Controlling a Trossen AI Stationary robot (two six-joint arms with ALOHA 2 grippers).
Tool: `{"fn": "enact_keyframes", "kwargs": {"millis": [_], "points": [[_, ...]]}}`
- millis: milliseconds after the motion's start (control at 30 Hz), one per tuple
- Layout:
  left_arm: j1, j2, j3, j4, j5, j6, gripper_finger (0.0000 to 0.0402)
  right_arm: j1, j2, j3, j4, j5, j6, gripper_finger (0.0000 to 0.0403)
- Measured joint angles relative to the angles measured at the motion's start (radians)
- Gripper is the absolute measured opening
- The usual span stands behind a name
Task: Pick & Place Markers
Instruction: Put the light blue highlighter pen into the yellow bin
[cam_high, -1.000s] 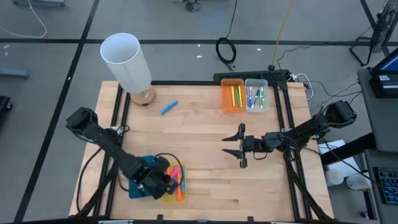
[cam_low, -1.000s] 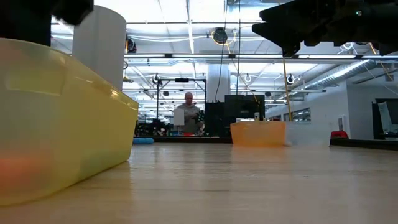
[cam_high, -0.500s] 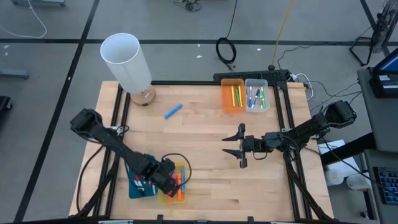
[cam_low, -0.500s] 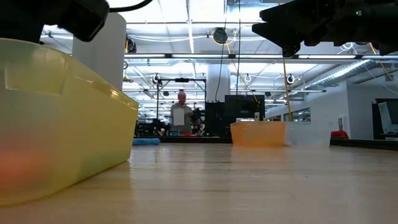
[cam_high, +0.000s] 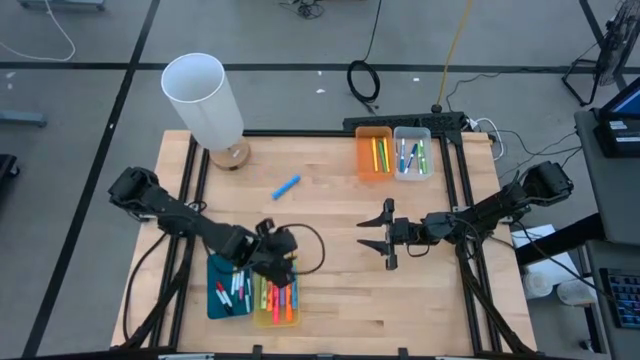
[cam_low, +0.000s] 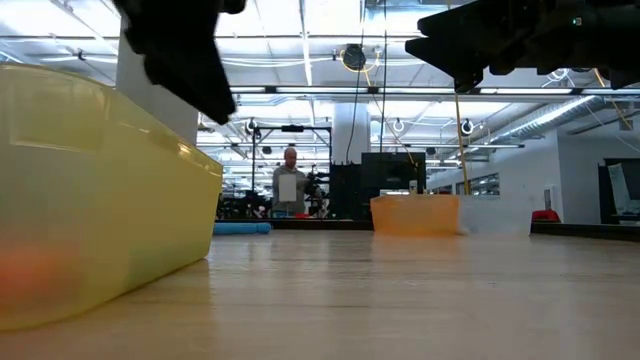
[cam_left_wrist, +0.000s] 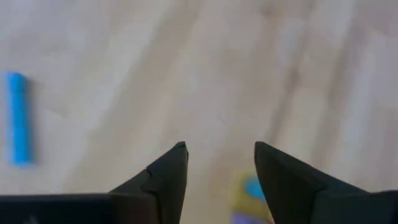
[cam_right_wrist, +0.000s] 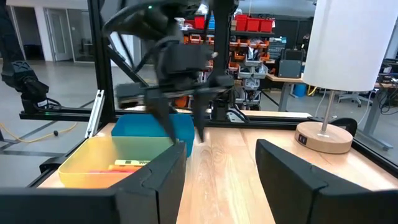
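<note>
Yellow bin (cam_high: 277, 318): highlighters | left claw (cam_high: 283, 268) apart | right claw (cam_high: 388, 233) apart

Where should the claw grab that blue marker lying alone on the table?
Probably around the middle of the blue marker, coming straight down from above. It lies flat and slanted on bare wood, so the open left claw should turn its fingers across the marker's thin sides.
</note>
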Motion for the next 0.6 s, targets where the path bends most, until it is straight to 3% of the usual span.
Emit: {"fn": "enact_keyframes", "kwargs": {"millis": [233,500,600], "points": [[0.151,-0.001,0.0,0.007,-0.038,0.139,0.017,0.0,0.0,0.0,-0.001,0.0,-0.001,0.018],[0.384,-0.001,0.0,0.097,0.165,0.228,0.015,0.0,0.0,0.0,-0.002,0.0,-0.004,0.018],[0.441,0.009,0.0,0.11,0.198,0.313,0.0145,0.0,0.0,0.0,-0.001,0.0,-0.007,0.018]]}}
